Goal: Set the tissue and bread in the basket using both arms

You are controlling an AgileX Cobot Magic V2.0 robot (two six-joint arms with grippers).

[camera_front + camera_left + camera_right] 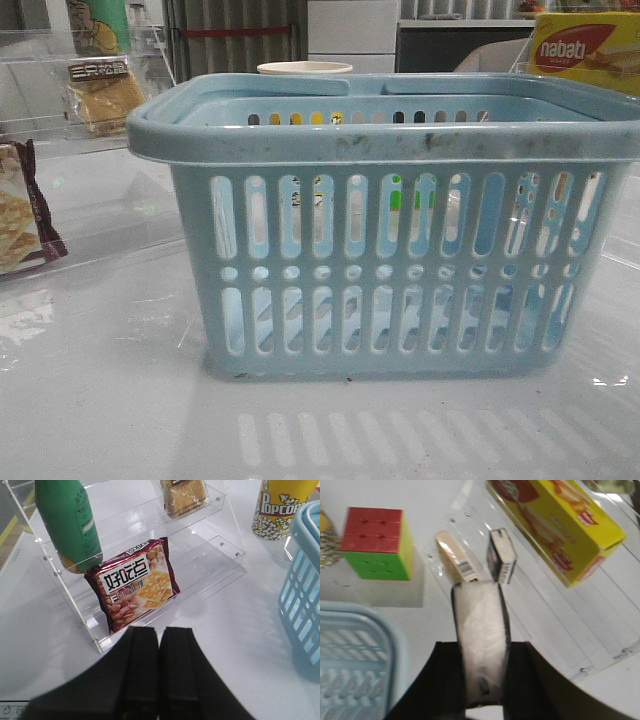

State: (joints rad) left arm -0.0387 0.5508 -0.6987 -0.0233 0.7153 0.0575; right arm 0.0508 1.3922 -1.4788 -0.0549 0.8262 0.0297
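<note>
left pincer (160,680) pressed together, facing maroon snack bag (134,582) | right pincer (481,680) pinching tissue (481,630) | Rubik's cube (377,542) nearby

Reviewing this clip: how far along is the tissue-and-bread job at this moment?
Done: nothing visibly in the basket yet. In hand: the right claw is shut on the tissue, beside the basket rather than over it. Left: dropping the tissue in, plus the whole bread step. The bread sits on the clear shelf, and the left claw is shut and empty, facing that shelf.

Tissue (481,640) gripped; bread (103,92) shelved; basket (400,140) upright.
</note>
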